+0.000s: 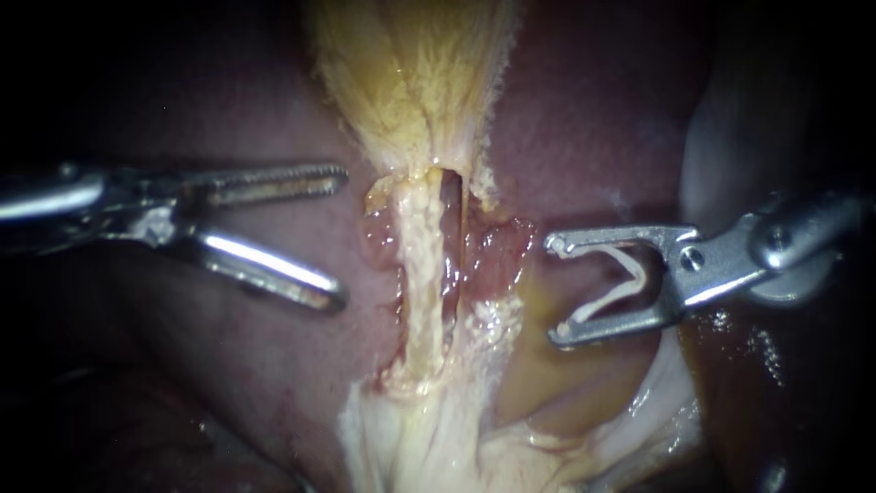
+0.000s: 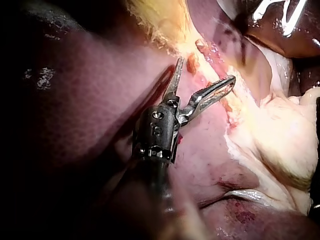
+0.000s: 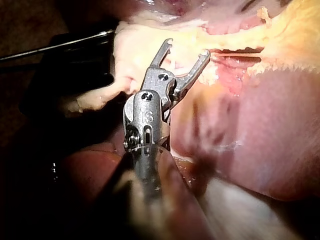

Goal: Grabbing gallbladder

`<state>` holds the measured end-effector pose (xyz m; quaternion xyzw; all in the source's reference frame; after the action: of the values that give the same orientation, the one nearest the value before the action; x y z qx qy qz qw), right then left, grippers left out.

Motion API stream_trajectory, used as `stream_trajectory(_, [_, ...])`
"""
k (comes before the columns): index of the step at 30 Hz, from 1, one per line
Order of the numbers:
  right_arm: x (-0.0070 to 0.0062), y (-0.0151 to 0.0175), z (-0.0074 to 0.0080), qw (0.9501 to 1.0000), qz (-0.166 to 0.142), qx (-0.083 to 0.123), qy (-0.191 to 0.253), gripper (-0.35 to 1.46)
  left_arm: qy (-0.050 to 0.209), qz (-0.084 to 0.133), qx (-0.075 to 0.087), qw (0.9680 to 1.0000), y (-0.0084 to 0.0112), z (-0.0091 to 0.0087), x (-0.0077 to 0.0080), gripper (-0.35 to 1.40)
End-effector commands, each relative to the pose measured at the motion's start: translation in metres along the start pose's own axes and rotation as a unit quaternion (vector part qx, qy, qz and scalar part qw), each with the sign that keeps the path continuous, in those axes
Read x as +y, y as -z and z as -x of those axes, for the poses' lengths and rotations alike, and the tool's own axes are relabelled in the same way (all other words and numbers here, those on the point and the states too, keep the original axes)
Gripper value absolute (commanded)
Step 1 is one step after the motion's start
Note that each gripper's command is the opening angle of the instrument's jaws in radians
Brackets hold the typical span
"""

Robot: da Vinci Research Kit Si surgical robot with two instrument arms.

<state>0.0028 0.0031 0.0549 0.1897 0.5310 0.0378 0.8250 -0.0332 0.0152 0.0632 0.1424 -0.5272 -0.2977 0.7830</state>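
The yellowish gallbladder (image 1: 411,82) hangs at the top centre and narrows into a pale tube (image 1: 420,274) with a reddish tube (image 1: 452,242) beside it. My left instrument (image 1: 340,236) sits left of the tubes, jaws open and holding nothing. In the left wrist view these open jaws (image 2: 206,70) lie just short of the yellow tissue. My right instrument (image 1: 554,290) is right of the tubes, its jaws wide apart with a white V-shaped clip (image 1: 620,283) seated between them. Those jaws (image 3: 187,47) point at pale tissue in the right wrist view.
Dark red liver (image 1: 584,110) surrounds the gallbladder on both sides. White fatty tissue (image 1: 429,438) spreads below the tubes. A pale fold (image 1: 730,137) lies behind the right instrument's shaft. My left instrument's shaft (image 3: 55,50) stays at the far left, well away from the right jaws.
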Motion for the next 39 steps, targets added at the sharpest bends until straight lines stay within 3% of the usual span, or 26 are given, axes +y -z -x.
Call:
stream_trajectory(1, [0.0000,-0.0001,0.0000,1.0000,0.000,0.000,0.000,0.46,0.002,0.004,-0.001,1.0000,-0.0003,-0.0001,0.0002,0.71])
stream_trajectory(5, [0.0000,-0.0001,0.0000,1.0000,0.000,0.000,0.000,0.46,0.008,0.025,-0.002,0.9997,-0.0019,0.0000,0.0009,0.66])
stream_trajectory(13, [0.0000,-0.0001,0.0000,1.0000,0.000,0.000,0.000,0.46,0.009,0.028,-0.002,0.9996,-0.0041,-0.0004,0.0005,0.52])
stream_trajectory(24, [0.0000,-0.0002,0.0000,1.0000,0.000,0.000,0.000,0.46,0.008,0.031,-0.002,0.9995,-0.0047,-0.0008,0.0002,0.34])
stream_trajectory(33, [0.0000,-0.0002,-0.0001,1.0000,0.000,0.000,0.000,0.46,0.007,0.035,-0.001,0.9994,-0.0052,-0.0022,0.0003,0.19])
stream_trajectory(36, [0.0000,-0.0002,-0.0001,1.0000,0.000,0.000,0.000,0.46,0.006,0.036,0.000,0.9993,-0.0053,-0.0028,0.0005,0.05])
stream_trajectory(38, [0.0000,-0.0002,-0.0001,1.0000,0.000,0.000,0.000,0.46,0.009,0.036,0.000,0.9993,-0.0051,-0.0029,0.0005,-0.30])
stream_trajectory(39, [0.0000,-0.0002,-0.0001,1.0000,0.000,0.000,0.000,0.46,0.009,0.036,0.000,0.9993,-0.0050,-0.0029,0.0005,-0.35])
